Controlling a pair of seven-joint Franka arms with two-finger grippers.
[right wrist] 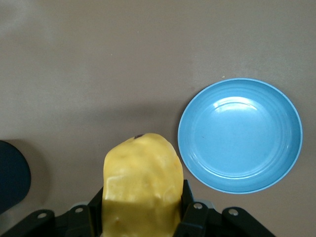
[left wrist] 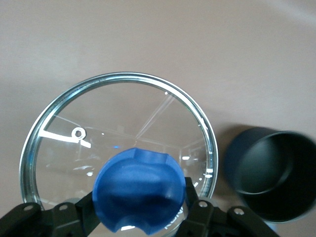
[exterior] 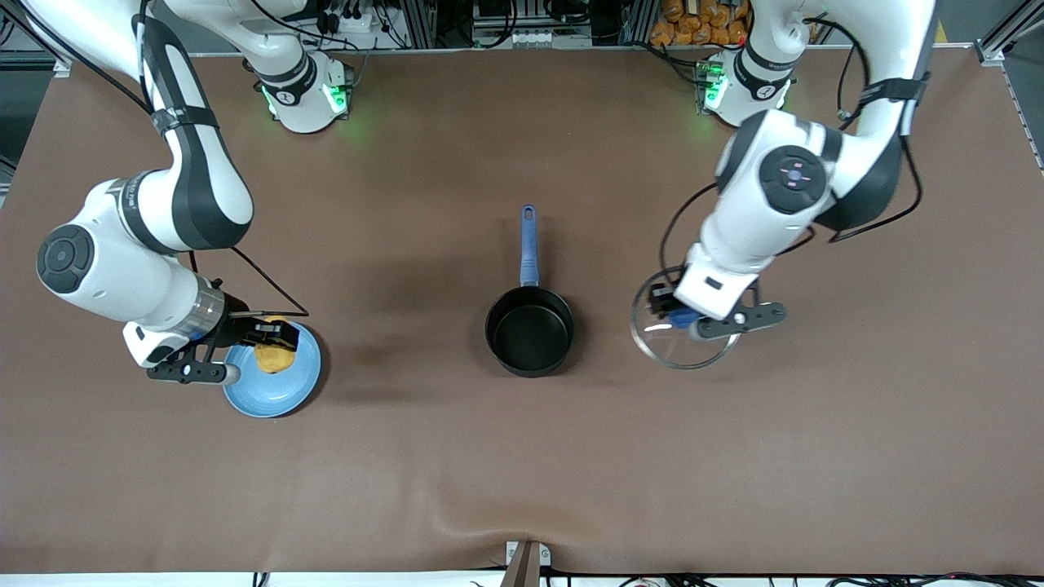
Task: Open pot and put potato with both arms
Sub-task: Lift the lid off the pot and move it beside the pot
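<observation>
Potato (right wrist: pixel 142 185): firm, lumpy, light; right gripper (right wrist: pixel 140 212) pinches its middle above the plate (exterior: pixel 281 391).
Lid (left wrist: pixel 118 153): fragile glass (slippery); left gripper (left wrist: pixel 140 215) clamps the knob (left wrist: pixel 139 192).
Pot (exterior: pixel 530 330): open.

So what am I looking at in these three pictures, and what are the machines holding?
Two white robot arms stand at a brown table. One picture looks down from a high camera facing them; the other two come from cameras on their wrists. The left gripper holds a glass lid by its blue knob, beside the open black pot in the middle. The right gripper holds a yellow potato, lifted above a bare blue plate at the right arm's end of the table.
</observation>
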